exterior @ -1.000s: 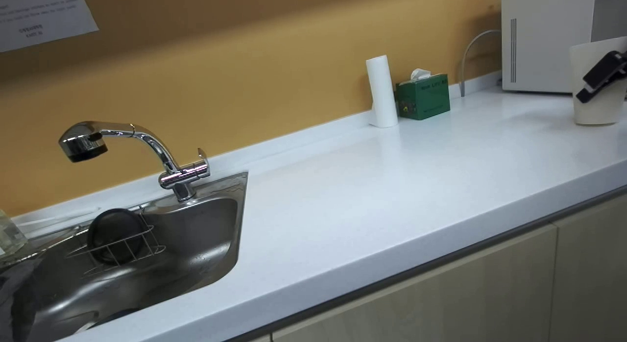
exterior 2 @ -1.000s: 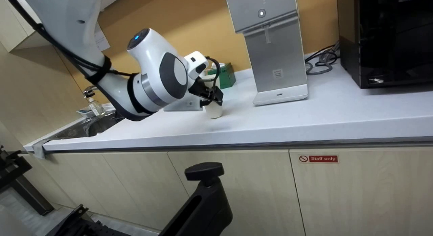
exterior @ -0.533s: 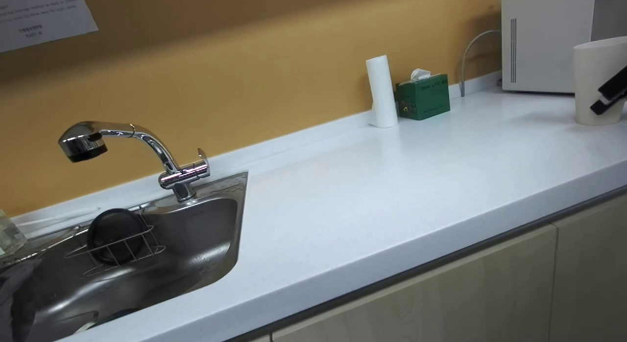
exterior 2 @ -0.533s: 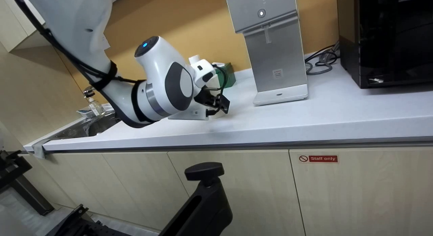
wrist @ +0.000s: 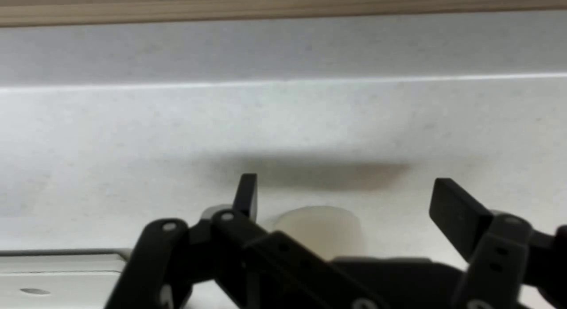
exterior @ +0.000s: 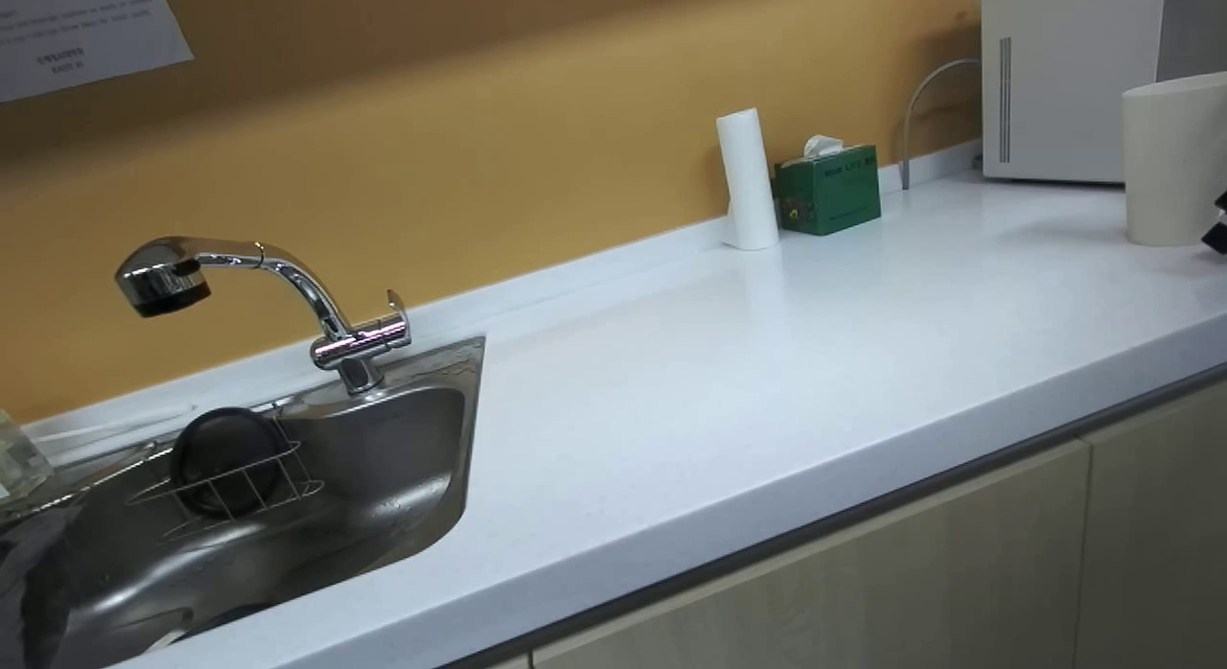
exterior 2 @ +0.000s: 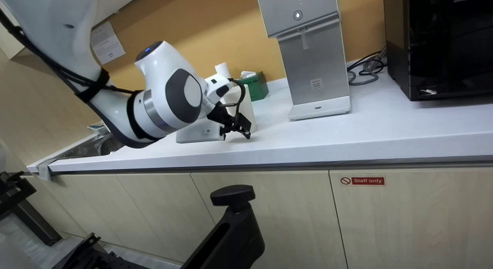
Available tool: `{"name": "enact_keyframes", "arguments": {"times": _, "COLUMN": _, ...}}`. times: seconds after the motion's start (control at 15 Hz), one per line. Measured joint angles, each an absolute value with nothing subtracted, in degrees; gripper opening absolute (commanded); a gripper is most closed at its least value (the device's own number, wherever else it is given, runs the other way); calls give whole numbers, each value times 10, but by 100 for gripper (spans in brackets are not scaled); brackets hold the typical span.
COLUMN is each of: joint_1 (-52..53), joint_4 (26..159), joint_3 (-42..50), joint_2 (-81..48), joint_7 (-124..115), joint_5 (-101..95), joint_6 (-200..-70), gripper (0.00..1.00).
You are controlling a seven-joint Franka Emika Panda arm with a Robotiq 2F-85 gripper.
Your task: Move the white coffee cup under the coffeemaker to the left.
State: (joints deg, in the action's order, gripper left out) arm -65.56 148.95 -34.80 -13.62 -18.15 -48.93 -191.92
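My gripper (wrist: 345, 185) has its jaws spread wide. White coffee cup (exterior: 1171, 166): upright on the counter (exterior: 815, 343), just behind the gripper as seen from the counter's front edge. Wrist view gives me a pale rounded bit of it in the gap between the fingers (wrist: 458, 216), nearer the finger on that picture's left; the gripper body hides the rest. In an exterior view my arm (exterior 2: 154, 103) reaches in from the left and the gripper covers part of the cup, tips down low near its base. In an exterior view I get only a black fingertip (exterior: 1217, 236) at the frame edge, by the cup's lower right. Touching or not, can't tell. Coffeemaker (exterior 2: 312, 68): cup near it, apart, on its left in that view.
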Motion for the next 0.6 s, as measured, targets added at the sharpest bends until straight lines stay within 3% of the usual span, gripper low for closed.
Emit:
{"name": "enact_keyframes", "arguments": {"times": 0.33, "joint_1": -705, "joint_4": 1548, "joint_3": -405, "joint_2": -29, "joint_7": -217, "joint_5": -491, "joint_6": -1915, "gripper": 100}}
{"name": "enact_keyframes", "arguments": {"times": 0.6, "joint_1": -716, "joint_4": 1572, "joint_3": -443, "joint_2": -43, "joint_7": -273, "joint_5": -492, "joint_6": -1860, "gripper": 100}}
